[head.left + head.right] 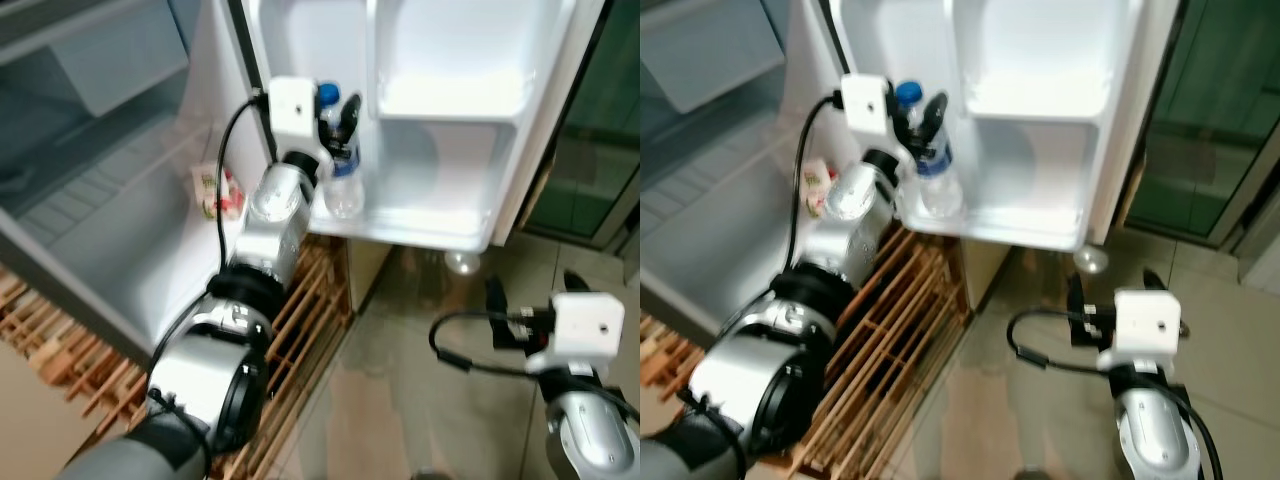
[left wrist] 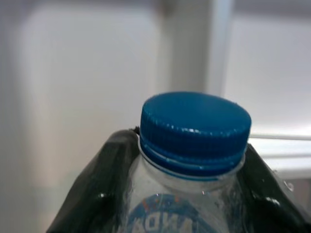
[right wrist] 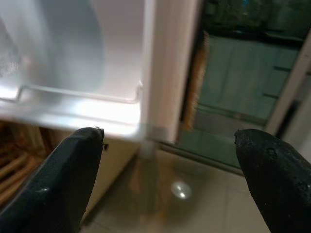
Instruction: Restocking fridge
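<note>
While the white refrigerator door (image 1: 440,120) stands open, its lowest moulded shelf (image 1: 420,225) receives one item. Item: clear plastic water bottle (image 1: 342,175) with ribbed blue screw cap (image 2: 195,127), upright, label printed in blue and white, lettering partly readable only in the left wrist view. Position: at the shelf's near-left corner, about 12 o'clock from the frame centre in the left eye view, base resting in or just above the shelf; contact cannot be told. Left gripper (image 1: 335,125): raised on its silver arm, black fingers (image 2: 97,194) closed on the bottle's neck and shoulder, one either side just below the cap. Right gripper (image 3: 170,165): held low at 4 o'clock over the tiled floor (image 1: 400,380), fingers spread wide, nothing between them, facing the door's lower edge. Also noted: small red-and-white packet (image 1: 215,190) inside the fridge cabinet at 9 o'clock; slatted wooden pallet (image 1: 300,320) under the cabinet at 7 o'clock.
</note>
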Robot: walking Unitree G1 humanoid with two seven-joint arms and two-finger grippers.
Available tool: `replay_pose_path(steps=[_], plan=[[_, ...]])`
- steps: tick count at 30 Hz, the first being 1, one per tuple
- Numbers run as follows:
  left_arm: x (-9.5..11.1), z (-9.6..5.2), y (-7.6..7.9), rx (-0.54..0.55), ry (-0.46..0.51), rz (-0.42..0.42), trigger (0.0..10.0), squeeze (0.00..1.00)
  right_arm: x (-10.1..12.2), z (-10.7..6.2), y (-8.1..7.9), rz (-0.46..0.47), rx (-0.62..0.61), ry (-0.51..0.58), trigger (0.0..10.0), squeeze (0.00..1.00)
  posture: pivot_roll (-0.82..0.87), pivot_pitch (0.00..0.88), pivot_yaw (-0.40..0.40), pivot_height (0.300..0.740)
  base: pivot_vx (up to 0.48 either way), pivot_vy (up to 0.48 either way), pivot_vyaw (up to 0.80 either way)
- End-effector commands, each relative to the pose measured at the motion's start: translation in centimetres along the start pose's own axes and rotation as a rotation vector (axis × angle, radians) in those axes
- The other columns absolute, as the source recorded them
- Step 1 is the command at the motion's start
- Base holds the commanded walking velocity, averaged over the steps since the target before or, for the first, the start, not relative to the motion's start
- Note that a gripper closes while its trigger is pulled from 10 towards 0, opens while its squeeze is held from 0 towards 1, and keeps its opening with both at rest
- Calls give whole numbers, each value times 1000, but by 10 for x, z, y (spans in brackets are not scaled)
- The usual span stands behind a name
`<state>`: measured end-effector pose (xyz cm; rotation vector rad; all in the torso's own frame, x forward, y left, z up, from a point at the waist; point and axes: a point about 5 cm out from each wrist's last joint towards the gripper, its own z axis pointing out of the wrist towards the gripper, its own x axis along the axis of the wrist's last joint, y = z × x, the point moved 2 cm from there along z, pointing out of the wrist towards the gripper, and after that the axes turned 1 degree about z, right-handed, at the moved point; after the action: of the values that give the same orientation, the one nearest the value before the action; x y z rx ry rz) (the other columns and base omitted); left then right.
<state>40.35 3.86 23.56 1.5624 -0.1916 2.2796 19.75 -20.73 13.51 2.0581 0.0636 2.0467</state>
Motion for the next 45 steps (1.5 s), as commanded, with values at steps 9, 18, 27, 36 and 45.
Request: replay_pose_path(steps=[9, 18, 27, 36, 45], plan=[[19, -1, 1, 110, 183, 190, 10000, 0, 11, -43, 4, -55, 14, -73, 10000, 365, -507, 167, 156, 740, 0, 0, 0], [19, -2, -2, 119, 217, 331, 10000, 0, 13, -58, 1, -56, 26, -127, 10000, 361, -519, 208, 149, 740, 0, 0, 0], [-15, -22, -24, 9, 16, 178, 10000, 0, 9, -46, -7, -7, 15, -114, 10000, 361, -419, 148, 185, 740, 0, 0, 0], [-18, -77, -24, -172, -83, 52, 10000, 0, 2, -15, -18, 80, 16, -81, 10000, 365, -272, 64, 197, 740, 0, 0, 0], [-27, -122, -53, 116, -247, -49, 10000, 0, 2, 14, -31, 117, 67, -28, 10000, 361, -193, 0, 171, 740, 0, 0, 0]])
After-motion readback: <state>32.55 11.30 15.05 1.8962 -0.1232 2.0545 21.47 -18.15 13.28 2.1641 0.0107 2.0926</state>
